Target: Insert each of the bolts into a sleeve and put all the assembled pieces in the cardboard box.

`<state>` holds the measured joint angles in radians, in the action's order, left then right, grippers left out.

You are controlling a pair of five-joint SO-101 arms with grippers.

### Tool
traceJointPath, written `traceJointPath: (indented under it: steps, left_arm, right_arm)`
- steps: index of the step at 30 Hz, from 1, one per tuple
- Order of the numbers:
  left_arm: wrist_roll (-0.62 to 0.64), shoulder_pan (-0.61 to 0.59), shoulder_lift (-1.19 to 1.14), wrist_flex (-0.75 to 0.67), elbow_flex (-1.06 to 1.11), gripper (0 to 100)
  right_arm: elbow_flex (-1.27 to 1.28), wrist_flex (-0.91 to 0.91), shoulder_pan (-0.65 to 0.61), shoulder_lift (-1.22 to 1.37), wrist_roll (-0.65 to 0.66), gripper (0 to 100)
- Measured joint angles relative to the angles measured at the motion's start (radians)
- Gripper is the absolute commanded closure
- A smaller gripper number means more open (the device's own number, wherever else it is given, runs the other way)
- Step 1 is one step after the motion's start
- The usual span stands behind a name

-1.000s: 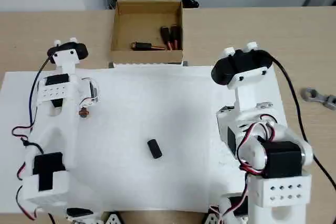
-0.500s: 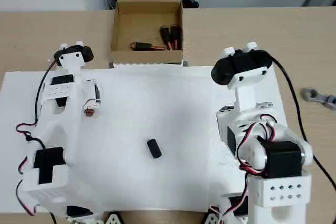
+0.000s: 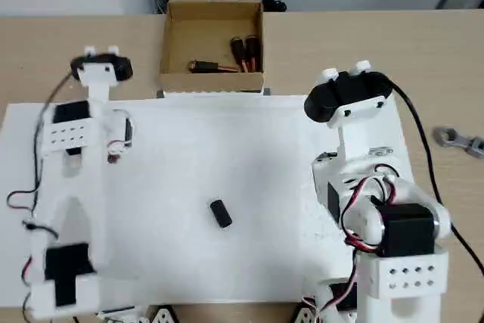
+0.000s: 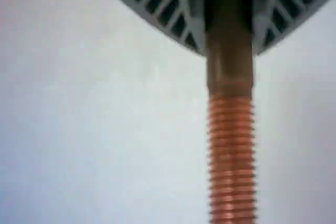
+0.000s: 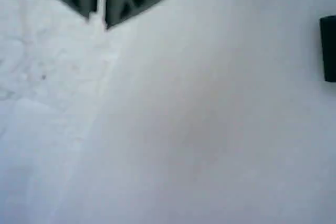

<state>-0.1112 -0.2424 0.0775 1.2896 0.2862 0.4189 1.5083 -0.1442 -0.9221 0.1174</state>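
My left gripper (image 4: 229, 30) is shut on a copper bolt (image 4: 231, 145), whose threaded shank sticks out over the white sheet. From above, that gripper (image 3: 115, 155) hangs over the sheet's left side with the bolt's end (image 3: 113, 159) just showing. A black sleeve (image 3: 221, 214) lies alone near the middle of the sheet; its edge (image 5: 328, 49) shows in the right wrist view. My right gripper (image 5: 100, 17) is shut with nothing in it, low over the sheet's right side. The cardboard box (image 3: 174, 43) at the back holds several assembled pieces (image 3: 246, 52).
The white sheet (image 3: 265, 149) covers most of the wooden table. A metal wrench (image 3: 457, 140) lies on the wood at the far right. Black gear sits behind the box. The right arm's body (image 3: 378, 209) takes up the sheet's right edge.
The left arm has swung a little back toward the left edge with the bolt in its gripper. The sleeve and the right arm have stayed put.
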Motion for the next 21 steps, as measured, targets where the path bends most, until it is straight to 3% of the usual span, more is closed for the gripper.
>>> traceJointPath:
  steps: [8, 17, 21]
  left_arm:
    - [-0.279, 0.021, 0.11, 0.258, -0.153, 99]
    - [-0.885, 0.035, 0.11, 0.427, -0.153, 99]
    - [-1.068, 0.038, 0.074, 0.436, -0.153, 99]
  right_arm:
    - [0.0, -0.041, 0.0, 0.0, 0.0, 99.5]
    - [0.0, -0.041, 0.0, 0.0, 0.0, 99.5]
    - [0.0, -0.041, 0.0, 0.0, 0.0, 99.5]
